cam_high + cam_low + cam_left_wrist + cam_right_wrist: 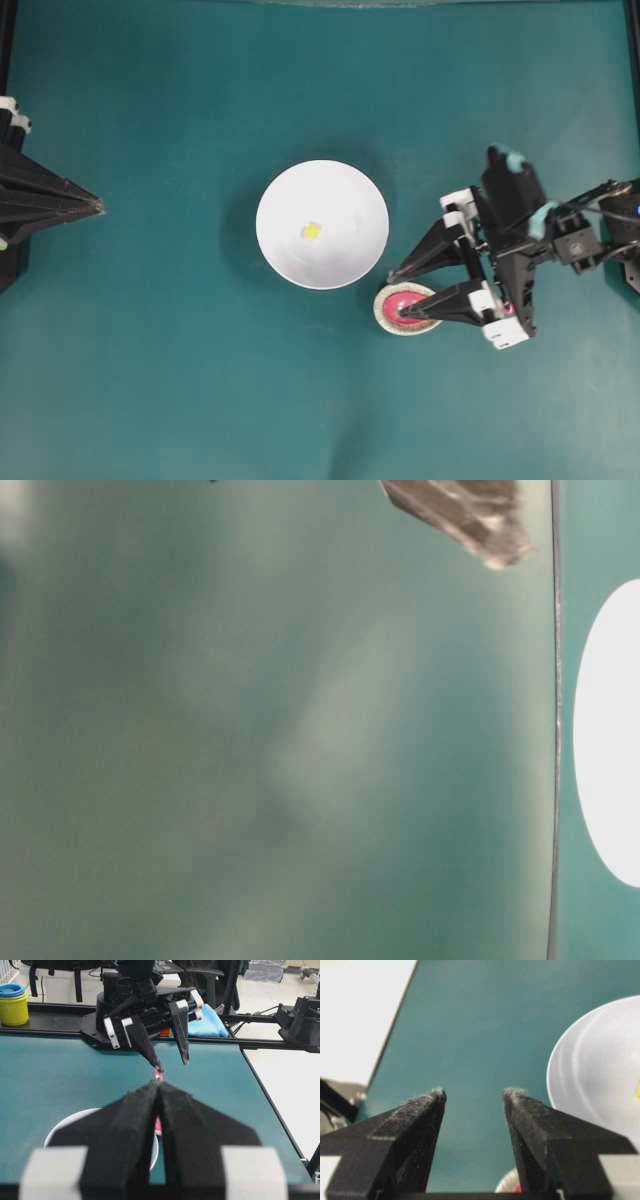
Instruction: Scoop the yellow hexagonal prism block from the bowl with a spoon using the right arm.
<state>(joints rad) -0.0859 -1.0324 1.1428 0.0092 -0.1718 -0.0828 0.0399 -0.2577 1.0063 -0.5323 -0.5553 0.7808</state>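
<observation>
Bowl (322, 190): no writing is showing on its plain white surface.
Spoon (405, 303): no mark or brand is showing.
Tabletop (180, 380): no labels or signs are showing on the teal cover.
Background cups (13, 1004): nothing readable is showing.

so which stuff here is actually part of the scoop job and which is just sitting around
In the job:
- white bowl
- yellow block, inside the bowl
- pink-red spoon
- right gripper, open

Just around:
- speckled spoon rest
- left gripper, shut
- yellow cup
- blue cloth
</observation>
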